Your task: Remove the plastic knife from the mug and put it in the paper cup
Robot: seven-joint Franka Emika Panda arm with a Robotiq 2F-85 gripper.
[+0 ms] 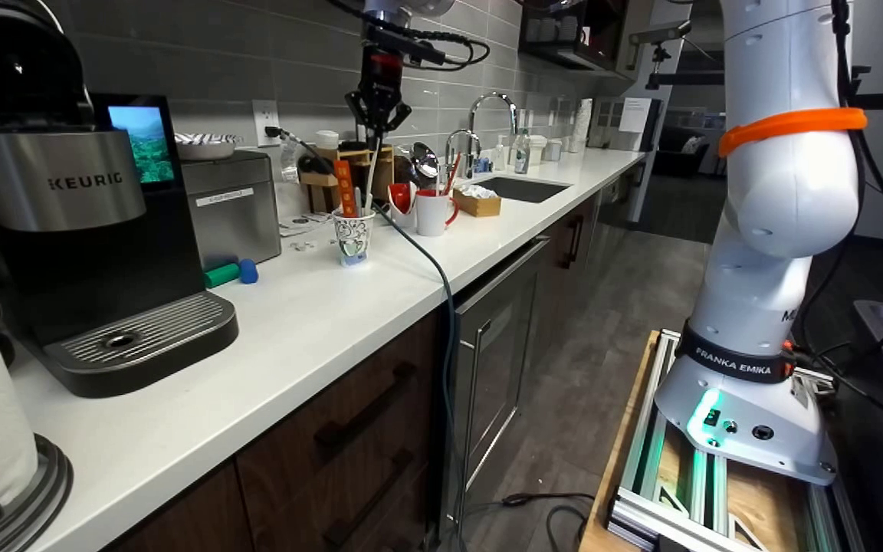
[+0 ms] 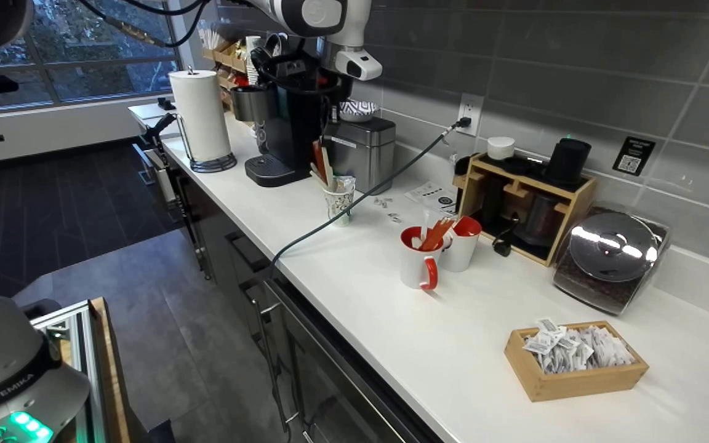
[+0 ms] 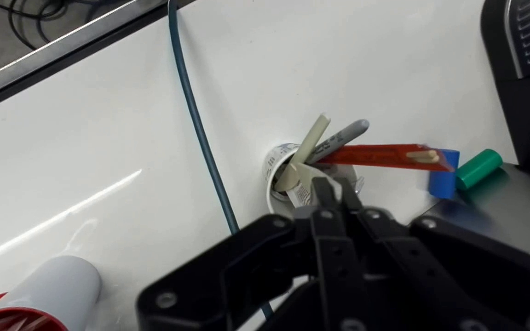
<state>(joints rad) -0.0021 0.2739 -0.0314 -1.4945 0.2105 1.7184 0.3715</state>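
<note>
Wrist view and both exterior views show a long, glossy white worktop. A white jointed robot arm with an orange band stands at the right in an exterior view. At the left is a black coffee machine with a steel front; just beyond it, a boxy stainless-steel bin. A pale wooden stand is on the far side, near a grey tiled wall.

The black two-fingered hand points down, clenched, grasping the upper end of a long white plastic knife.

A light wooden box of white paper packets sits on the near right in an exterior view. Farther left, a white mug with a red handle and red lining holds flat red packets; a second white mug is just beside it.

A thin dark teal cable runs between these mugs and an upright white paper cup with a dark swirling print. The knife's lower end is inside this cup; its tip is hidden. Leaning in the cup are a red sleeve with two pale sticks and a grey rod with dark lettering. A green cylinder and a blue cylinder lie just beside the bin.
</note>
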